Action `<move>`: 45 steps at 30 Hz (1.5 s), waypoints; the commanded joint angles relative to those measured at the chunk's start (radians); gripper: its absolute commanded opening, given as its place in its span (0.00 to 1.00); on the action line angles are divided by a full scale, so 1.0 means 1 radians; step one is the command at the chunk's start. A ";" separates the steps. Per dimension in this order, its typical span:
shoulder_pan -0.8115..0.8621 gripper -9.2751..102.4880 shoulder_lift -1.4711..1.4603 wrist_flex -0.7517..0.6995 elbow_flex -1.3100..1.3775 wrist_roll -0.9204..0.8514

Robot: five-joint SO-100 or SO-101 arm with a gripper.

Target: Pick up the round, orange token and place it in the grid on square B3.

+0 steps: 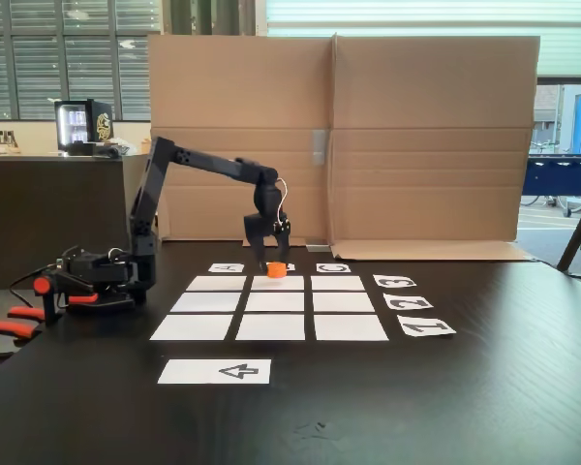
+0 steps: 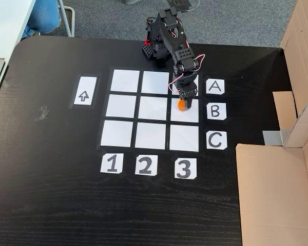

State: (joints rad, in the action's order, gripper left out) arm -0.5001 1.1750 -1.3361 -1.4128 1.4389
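Token at B3, release not yet confirmed

Beyond the arrow slip (image 1: pixel 214 371) nearest the front camera, the grid (image 2: pixel 122 133) held the token (image 2: pixel 180 105) on square B3 (image 2: pixel 191 114), at three o'clock from centre overhead; the gripper (image 2: pixel 184 104) stood over it, jaws about it, grip uncertain; letting go and withdrawing seemingly remained.

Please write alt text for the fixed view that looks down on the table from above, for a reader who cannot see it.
A black robot arm reaches over a three-by-three grid of white squares on a dark table, its gripper at an orange token on the square in row B, column 3. Cards A, B, C line the right side, and 1, 2, 3 the bottom.
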 commanded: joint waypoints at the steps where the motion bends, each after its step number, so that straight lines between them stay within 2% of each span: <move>1: -0.008 0.07 -0.023 0.009 0.049 0.012; 10: -0.008 0.09 -0.046 0.031 0.051 0.023; 14: -0.006 0.27 -0.037 0.026 0.023 0.028; 18: -0.008 0.51 -0.012 0.032 -0.041 0.028; 23: -0.008 0.62 0.091 0.103 -0.176 0.026; 27: 0.008 0.66 0.222 0.221 -0.334 0.021; 37: 0.114 0.70 0.747 0.675 -0.899 0.003; 42: 0.267 0.64 1.131 0.775 -1.175 0.011; 45: 0.397 0.63 1.401 0.779 -1.330 -0.067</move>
State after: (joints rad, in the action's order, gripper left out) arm -0.1856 2.3102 -0.5783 -2.6292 1.4266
